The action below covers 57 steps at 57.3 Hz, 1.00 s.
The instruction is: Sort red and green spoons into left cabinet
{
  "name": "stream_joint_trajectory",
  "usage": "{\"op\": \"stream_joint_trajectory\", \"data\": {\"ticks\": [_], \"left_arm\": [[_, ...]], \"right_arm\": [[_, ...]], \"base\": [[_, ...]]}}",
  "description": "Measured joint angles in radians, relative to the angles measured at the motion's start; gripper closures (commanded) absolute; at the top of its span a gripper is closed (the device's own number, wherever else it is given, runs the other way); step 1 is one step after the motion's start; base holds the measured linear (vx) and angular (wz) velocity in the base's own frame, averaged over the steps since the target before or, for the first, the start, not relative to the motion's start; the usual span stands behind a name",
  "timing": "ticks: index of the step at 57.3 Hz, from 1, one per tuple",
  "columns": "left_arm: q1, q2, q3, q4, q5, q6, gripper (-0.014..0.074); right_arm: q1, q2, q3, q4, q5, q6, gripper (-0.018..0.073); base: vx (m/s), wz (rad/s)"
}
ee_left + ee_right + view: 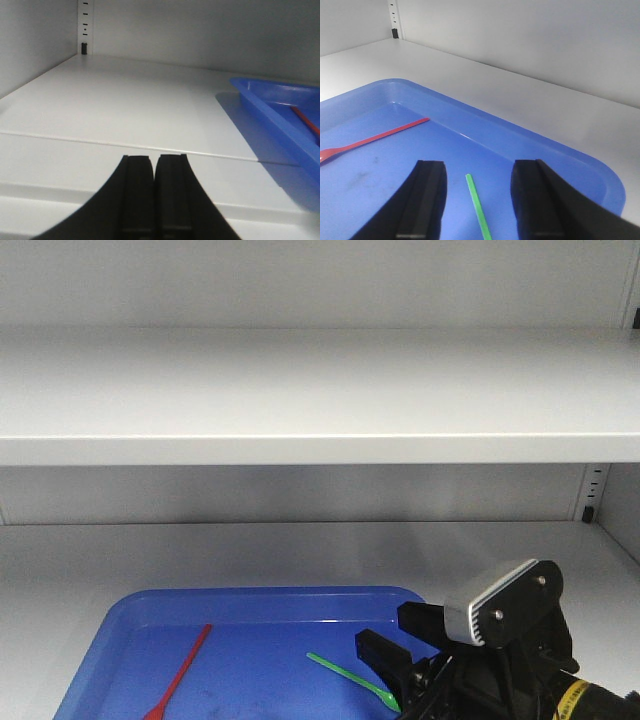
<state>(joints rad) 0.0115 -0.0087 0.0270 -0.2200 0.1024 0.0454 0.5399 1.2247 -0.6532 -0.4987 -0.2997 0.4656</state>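
Front view facing the cabinet shelves (300,420); both wrist views low over one shelf, sharing the blue tray (485,127).

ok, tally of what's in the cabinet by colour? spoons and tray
Red spoon: 1
Green spoon: 1
Blue tray: 1
Total: 3 things; both spoons lie in the tray, apart from each other. The right tool hangs open over the green spoon's handle.

Red spoon (180,674) and green spoon (352,679) lie apart in the cabinet's blue tray (270,602).
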Motion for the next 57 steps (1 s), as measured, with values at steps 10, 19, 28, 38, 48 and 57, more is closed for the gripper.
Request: {"op": "stream_joint_trajectory", "data": {"ticks": [10, 19, 28, 38, 48, 57], "left_arm": [[0.0, 0.0, 0.0, 0.0, 0.0, 0.0, 0.0603], [0.0, 0.0, 0.0, 0.0, 0.0, 0.0, 0.0603], [0.0, 0.0, 0.0, 0.0, 0.0, 0.0, 0.0603], [0.0, 0.0, 0.0, 0.0, 0.0, 0.0, 0.0603], [0.0, 0.0, 0.0, 0.0, 0.0, 0.0, 0.0603], [0.0, 0.0, 0.0, 0.0, 0.0, 0.0, 0.0603]], "right_arm": [[0.0, 0.0, 0.0, 0.0, 0.0, 0.0, 0.0197], [-0.006, -0.017, 0.027, 0.011, 0.0, -0.012, 0.023], [-0.033, -0.096, 0.115, 0.103, 0.0, -0.057, 0.0323], [-0.094, -0.205, 0.213, 0.262, 0.0, -0.12, 0.0459], [-0.193, -0.271, 0.258, 0.315, 0.0, -0.202, 0.0574], [-0.318, -0.34, 0.302, 0.322, 0.003, -0.22, 0.057]], "base": [[0.0, 0.0], [0.0, 0.0], [0.0, 0.0], [0.0, 0.0], [0.0, 0.0], [0.0, 0.0]]}}
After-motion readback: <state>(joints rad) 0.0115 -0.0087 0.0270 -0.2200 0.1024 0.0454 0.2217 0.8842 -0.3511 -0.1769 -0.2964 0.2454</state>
